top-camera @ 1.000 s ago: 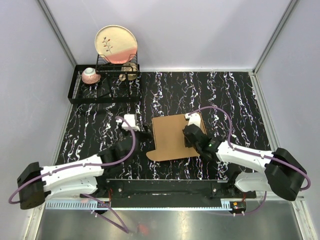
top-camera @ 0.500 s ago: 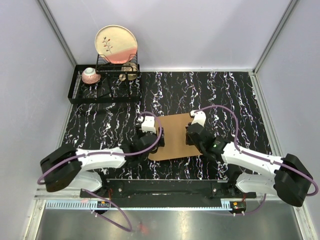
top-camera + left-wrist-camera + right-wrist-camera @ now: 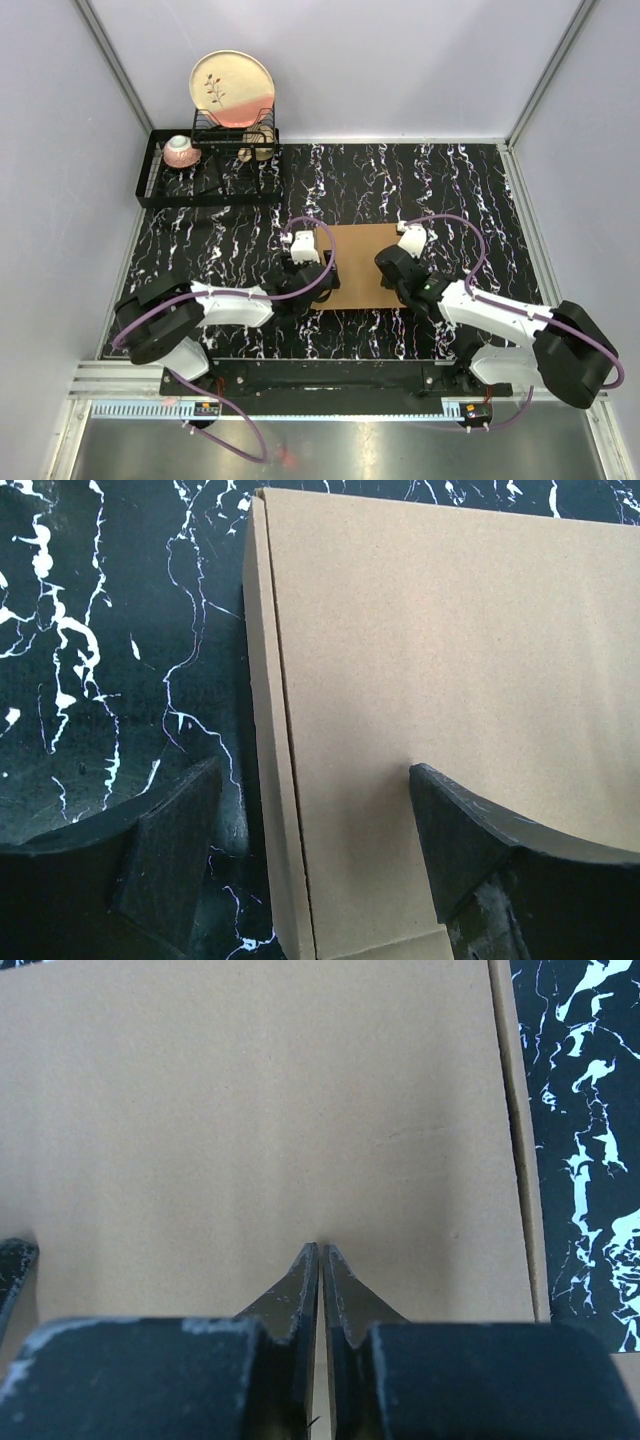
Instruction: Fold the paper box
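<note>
– Containers first: what is held, and where?
– One black wire rack (image 3: 200, 200) is seen at ten o'clock on the bench (image 3: 450, 190). A round plate (image 3: 232, 88) with a pink band is stood upright at its far side. A pink bowl (image 3: 182, 150) is set in its left part. A pale cup (image 3: 258, 150) is placed near its right end, though it is too small to be made out fully.
– And the paper box?
– The paper box (image 3: 362, 265) is laid flat at the middle of the bench, slightly toward six o'clock and well apart from the rack. A narrow strip is seen along its nine o'clock edge, and another along its three o'clock edge.
– What is found around it?
– The left gripper (image 3: 315, 775) is spread wide across the nine o'clock edge. One finger (image 3: 170, 850) is held over the dark veined bench and the other (image 3: 470, 840) over the cardboard; nothing is clamped. The right gripper (image 3: 320, 1250) is set tip-down on the top panel toward three o'clock. Its jaws are drawn to a thin slit, with nothing between them. Purple cables (image 3: 440, 215) are looped above both wrists.
</note>
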Controlling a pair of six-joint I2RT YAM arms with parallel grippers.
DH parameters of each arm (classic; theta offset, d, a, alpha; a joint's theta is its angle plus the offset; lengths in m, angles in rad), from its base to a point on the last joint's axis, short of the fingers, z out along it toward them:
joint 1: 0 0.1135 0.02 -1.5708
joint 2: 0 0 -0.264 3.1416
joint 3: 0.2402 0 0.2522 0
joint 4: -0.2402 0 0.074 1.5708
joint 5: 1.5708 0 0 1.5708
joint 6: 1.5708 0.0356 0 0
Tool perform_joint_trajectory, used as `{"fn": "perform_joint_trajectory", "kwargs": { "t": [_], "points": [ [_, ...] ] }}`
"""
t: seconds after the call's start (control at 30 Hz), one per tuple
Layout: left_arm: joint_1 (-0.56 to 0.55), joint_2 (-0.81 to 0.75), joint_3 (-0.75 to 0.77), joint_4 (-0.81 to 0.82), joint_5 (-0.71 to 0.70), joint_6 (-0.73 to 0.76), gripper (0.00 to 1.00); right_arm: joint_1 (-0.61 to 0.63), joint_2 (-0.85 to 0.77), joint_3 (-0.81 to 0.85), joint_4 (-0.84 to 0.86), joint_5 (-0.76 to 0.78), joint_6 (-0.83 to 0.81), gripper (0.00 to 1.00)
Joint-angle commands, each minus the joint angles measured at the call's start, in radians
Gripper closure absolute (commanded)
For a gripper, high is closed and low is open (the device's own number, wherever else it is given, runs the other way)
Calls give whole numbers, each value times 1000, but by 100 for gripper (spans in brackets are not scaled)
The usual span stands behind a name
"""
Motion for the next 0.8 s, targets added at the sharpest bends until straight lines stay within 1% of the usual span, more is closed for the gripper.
{"fn": "perform_joint_trajectory", "kwargs": {
  "t": [0.0, 0.07, 0.1, 0.13, 0.17, 0.2, 0.23, 0.27, 0.3, 0.33, 0.37, 0.4, 0.43, 0.47, 0.5, 0.53, 0.57, 0.6, 0.67, 0.7, 0.77],
  "points": [
    [0, 61, -33, -141, 24, -25, 21, -7, 40, -34, -31, -50, 92, 92],
    [2, 37, -59, -134, 1, -37, 21, -7, 13, -34, -48, -28, 98, 92],
    [5, -12, -66, -134, -32, -37, 21, -7, -48, -31, -48, -19, 86, 90],
    [7, -43, -74, -132, -54, -30, 20, -7, -89, -28, -50, 1, 66, 88],
    [7, -81, -85, -132, -78, -23, 19, -7, -130, -22, -50, 45, 51, 84],
    [7, -163, -89, -131, -127, -14, 19, -7, -209, -13, -56, 68, 32, 77],
    [16, -208, -91, -120, -146, 16, 18, -7, -243, 21, -79, 97, -3, 61],
    [22, -292, -94, -112, -158, 38, 17, -9, -270, 42, -94, 149, -23, 55],
    [29, -331, -89, -105, -168, 56, 17, -12, -297, 67, -111, 171, -44, 50],
    [57, -365, -85, -101, -163, 84, 16, -32, -304, 111, -149, 188, -77, 41],
    [75, -412, -74, -103, -151, 89, 14, -52, -299, 128, -166, 194, -91, 39],
    [100, -425, -68, -117, -95, 89, 13, -84, -284, 144, -186, 181, -92, 37],
    [150, -430, -60, -129, -59, 67, 13, -155, -273, 150, -206, 153, -89, 36],
    [170, -414, -47, -143, -28, 57, 12, -203, -262, 144, -205, 63, -83, 34],
    [186, -399, -40, -164, 28, 50, 12, -239, -241, 136, -202, 15, -75, 34],
    [204, -381, -36, -181, 52, 29, 11, -289, -229, 110, -185, -25, -60, 32],
    [211, -337, -27, -195, 76, 17, 10, -308, -218, 96, -165, -110, -54, 30],
    [215, -313, -28, -196, 134, 7, 9, -317, -198, 76, -138, -152, -51, 29],
    [223, -258, -42, -198, 171, -35, 8, -333, -192, 3, -36, -236, -34, 25],
    [224, -247, -54, -168, 200, -43, 7, -336, -198, -22, -4, -255, -16, 24],
    [229, -229, -98, -135, 213, -78, 6, -343, -198, -79, 76, -296, -2, 24]
  ]
}}
